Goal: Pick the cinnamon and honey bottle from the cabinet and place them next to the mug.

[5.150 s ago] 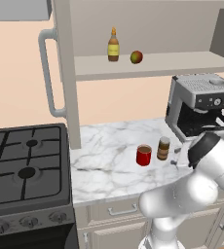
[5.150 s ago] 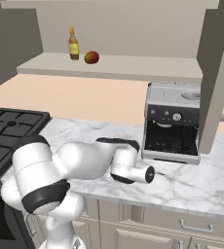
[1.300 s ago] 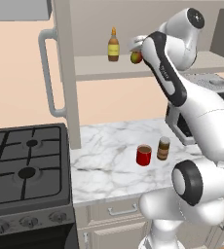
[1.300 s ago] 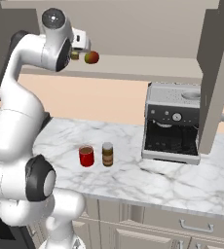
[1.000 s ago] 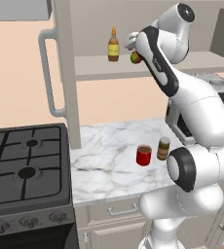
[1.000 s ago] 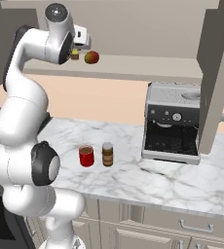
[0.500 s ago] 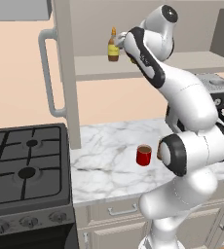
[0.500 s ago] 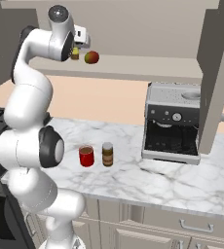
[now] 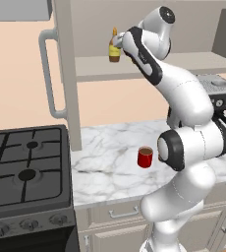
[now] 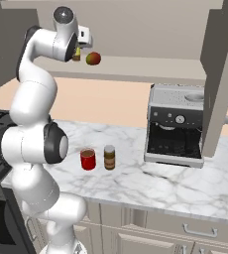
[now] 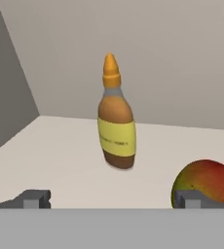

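Note:
The honey bottle (image 11: 117, 121), amber with an orange cap and yellow label, stands upright on the cabinet shelf (image 9: 183, 64). My gripper (image 11: 111, 199) is open in front of it, fingertips spread wide and apart from the bottle, nothing between them. In the left base view the gripper (image 9: 121, 45) sits just right of the honey bottle (image 9: 114, 47). On the marble counter the cinnamon jar (image 10: 109, 158) stands right beside the red mug (image 10: 87, 159). The arm hides the jar in the left base view, where the mug (image 9: 145, 157) shows.
A mango (image 11: 206, 182) lies on the shelf right of the bottle, close to one fingertip. The open cabinet door (image 9: 66, 74) with its bar handle hangs left of the shelf. A coffee machine (image 10: 178, 129) stands on the counter's right; a stove (image 9: 21, 167) is at left.
The arm rose from the counter to the shelf, in front of the honey bottle. The cinnamon jar stays beside the mug.

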Motion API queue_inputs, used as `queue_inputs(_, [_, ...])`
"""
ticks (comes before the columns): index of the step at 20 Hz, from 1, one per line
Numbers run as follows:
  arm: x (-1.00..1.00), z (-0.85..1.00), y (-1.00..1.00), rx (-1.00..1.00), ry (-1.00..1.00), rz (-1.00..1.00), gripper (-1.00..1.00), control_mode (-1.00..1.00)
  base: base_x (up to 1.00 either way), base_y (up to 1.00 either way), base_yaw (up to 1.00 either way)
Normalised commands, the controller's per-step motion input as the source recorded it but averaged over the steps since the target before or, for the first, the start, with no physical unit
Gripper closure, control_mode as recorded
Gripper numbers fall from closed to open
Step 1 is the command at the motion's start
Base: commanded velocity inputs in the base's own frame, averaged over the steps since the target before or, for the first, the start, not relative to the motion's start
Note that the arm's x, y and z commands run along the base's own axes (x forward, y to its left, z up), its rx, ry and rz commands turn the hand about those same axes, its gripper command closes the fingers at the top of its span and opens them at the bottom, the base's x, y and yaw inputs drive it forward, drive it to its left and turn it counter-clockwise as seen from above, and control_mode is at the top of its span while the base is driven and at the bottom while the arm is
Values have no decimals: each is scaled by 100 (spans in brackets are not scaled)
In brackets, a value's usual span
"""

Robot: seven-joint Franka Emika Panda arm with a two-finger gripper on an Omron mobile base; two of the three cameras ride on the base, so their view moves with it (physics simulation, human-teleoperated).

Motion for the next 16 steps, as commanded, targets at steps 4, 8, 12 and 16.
queue_inputs(4, [0, 0, 0, 0, 0, 15, -100, -100, 0, 0, 0])
queue_inputs(8, [3, -3, -7, 0, 0, 14, -100, -100, 0, 0, 0])
queue_inputs(12, [11, -6, -14, 0, 0, 9, -100, -100, 0, 0, 0])
queue_inputs(16, [14, 0, -7, 0, 0, 2, -100, -100, 0, 0, 0])
